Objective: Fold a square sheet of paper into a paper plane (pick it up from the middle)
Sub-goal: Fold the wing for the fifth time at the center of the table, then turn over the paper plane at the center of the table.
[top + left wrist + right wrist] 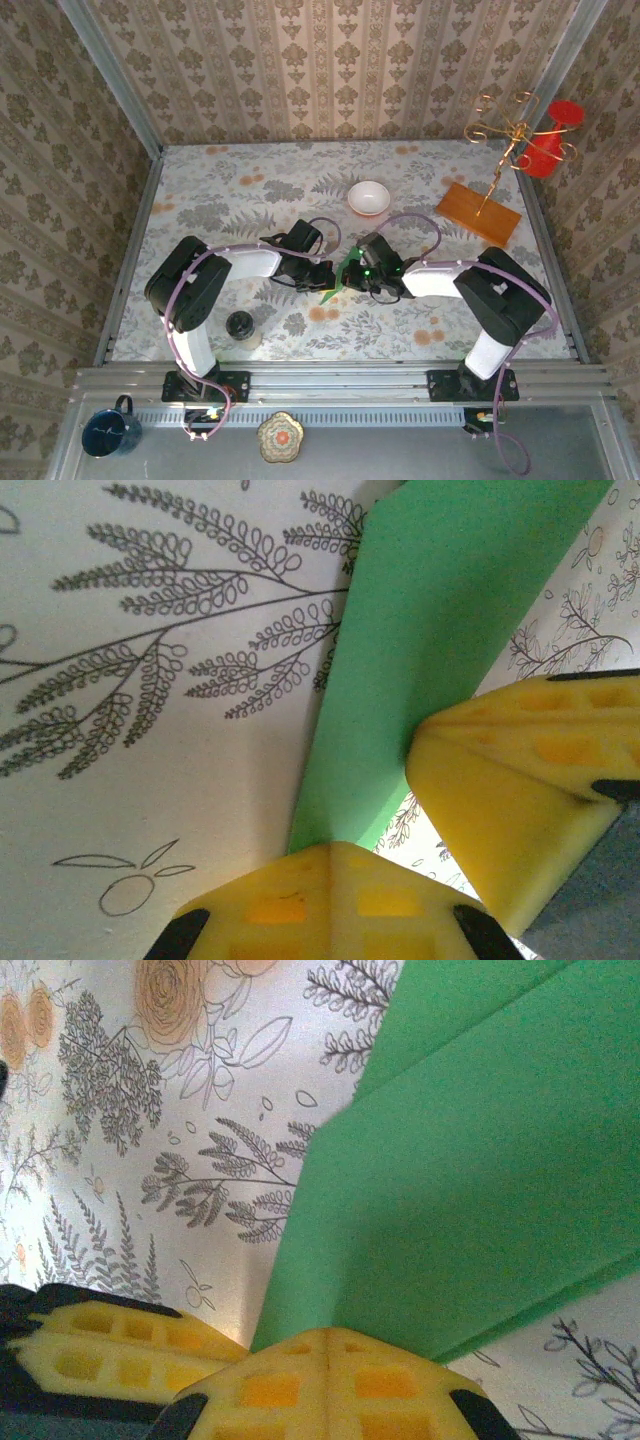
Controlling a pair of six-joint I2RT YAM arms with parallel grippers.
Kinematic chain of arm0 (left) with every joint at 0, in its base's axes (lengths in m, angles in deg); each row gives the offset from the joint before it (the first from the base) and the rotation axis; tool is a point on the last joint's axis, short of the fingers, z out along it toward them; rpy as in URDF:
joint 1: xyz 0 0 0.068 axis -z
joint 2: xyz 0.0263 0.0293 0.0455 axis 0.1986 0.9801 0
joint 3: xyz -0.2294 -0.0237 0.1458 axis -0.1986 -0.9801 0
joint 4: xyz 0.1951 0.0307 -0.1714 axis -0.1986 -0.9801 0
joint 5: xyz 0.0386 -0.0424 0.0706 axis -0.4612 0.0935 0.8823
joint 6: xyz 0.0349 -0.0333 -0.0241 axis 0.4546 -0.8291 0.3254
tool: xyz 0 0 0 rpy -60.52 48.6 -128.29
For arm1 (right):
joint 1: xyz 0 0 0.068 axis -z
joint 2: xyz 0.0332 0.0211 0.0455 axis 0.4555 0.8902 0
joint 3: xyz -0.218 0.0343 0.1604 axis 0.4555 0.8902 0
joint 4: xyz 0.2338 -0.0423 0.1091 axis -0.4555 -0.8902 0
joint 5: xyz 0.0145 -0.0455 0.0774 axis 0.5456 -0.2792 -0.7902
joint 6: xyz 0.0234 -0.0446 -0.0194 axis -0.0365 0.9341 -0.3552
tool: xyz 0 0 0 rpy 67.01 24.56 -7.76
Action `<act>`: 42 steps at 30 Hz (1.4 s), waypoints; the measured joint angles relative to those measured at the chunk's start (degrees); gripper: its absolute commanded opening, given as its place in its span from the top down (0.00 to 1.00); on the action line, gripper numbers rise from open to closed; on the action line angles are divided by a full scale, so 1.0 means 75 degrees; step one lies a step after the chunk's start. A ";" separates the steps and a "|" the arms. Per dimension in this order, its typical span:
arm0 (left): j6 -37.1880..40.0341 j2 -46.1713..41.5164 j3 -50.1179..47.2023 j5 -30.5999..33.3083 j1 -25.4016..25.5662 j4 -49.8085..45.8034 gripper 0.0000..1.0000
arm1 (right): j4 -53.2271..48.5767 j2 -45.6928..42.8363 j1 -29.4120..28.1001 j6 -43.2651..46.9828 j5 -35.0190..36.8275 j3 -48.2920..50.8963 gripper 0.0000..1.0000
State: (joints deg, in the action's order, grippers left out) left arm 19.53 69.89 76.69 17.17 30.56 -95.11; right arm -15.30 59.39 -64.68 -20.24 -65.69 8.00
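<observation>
two arms bend inward — left tool (322,277) and right tool (354,275) each pinch the paper plane (330,293).

Plain bright green paper (337,272) on a white tablecloth (230,200) printed with grey fern fronds and orange blossoms. The walls (330,60) have beige wallpaper with damask motifs in vertical stripes. The left gripper (329,865) and right gripper (329,1345) have yellow fingers (270,910) moulded in a square grid. Nearby are a white bowl (369,197), an orange-brown board (478,212), a red cup (548,138), a gold wire stand (497,175) and a dark blue mug (108,430).
</observation>
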 measured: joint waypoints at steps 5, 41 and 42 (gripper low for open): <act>0.0000 0.0000 -0.0003 0.0000 0.0000 0.0000 0.99 | -0.0009 0.0017 0.0306 -0.0015 0.0026 -0.0003 0.99; 0.0711 -0.2524 -0.0551 0.0580 -0.1941 -0.0405 0.28 | -0.5024 -0.2390 0.1466 0.0982 0.1326 -0.1792 0.45; 0.0766 -0.2600 -0.0766 0.0662 -0.2066 -0.0396 0.25 | -0.5246 -0.2250 0.1215 0.0863 0.1422 -0.1988 0.44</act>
State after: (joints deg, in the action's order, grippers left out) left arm 25.28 50.39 70.95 22.13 15.07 -98.08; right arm -54.64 42.52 -55.57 -13.77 -55.03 -6.91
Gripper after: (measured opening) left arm 0.709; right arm 0.538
